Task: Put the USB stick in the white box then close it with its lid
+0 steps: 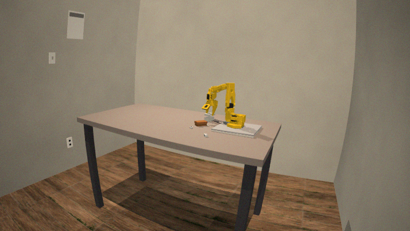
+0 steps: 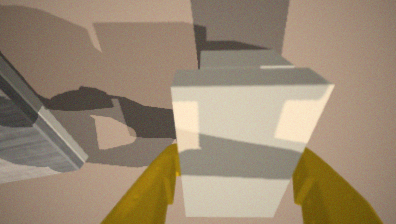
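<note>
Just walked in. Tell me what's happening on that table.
A small yellow arm on a pale base plate has its gripper shut on a white block-shaped piece, apparently the white box's lid. It holds the piece low over the table, with another white box-like shape just beyond it. A brown block and two tiny pale bits lie nearby. Whether the USB stick is inside cannot be seen.

The arm (image 1: 228, 97) is bright yellow with black patches. It stands on a pale grey plate (image 1: 252, 129). The table (image 1: 149, 120) has a beige-pink top and dark grey legs. At the arm's 9 o'clock lies a reddish-brown block (image 1: 200, 123). The lid (image 2: 250, 130) between yellow fingers is white, banded by grey shadow. The floor (image 1: 57, 207) shows brown wood grain.
</note>
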Available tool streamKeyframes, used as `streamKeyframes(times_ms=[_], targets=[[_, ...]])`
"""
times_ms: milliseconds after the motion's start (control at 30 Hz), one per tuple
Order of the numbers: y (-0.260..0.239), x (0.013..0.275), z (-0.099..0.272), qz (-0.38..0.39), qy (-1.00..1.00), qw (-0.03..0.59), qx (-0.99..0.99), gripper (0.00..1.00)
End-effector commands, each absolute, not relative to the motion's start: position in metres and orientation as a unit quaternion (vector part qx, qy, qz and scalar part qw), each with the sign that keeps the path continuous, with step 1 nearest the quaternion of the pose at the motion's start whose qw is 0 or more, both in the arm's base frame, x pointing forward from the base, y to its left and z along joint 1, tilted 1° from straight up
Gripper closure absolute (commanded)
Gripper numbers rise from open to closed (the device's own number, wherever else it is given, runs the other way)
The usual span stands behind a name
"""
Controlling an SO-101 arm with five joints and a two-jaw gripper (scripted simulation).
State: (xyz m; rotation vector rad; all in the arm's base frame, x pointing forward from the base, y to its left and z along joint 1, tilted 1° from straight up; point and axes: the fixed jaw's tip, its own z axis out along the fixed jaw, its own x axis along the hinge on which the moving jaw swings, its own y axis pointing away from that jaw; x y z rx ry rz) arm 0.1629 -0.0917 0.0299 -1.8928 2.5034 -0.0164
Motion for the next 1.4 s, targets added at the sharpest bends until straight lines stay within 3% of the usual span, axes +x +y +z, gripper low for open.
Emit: streamKeyframes(times_ms=[0,1367], targets=[[-0.093,0.162,0.030,0.000,0.797,0.000,-0.604,0.77],[-0.093,0.162,0.019,0.001,0.797,-0.001,-0.604,0.77]])
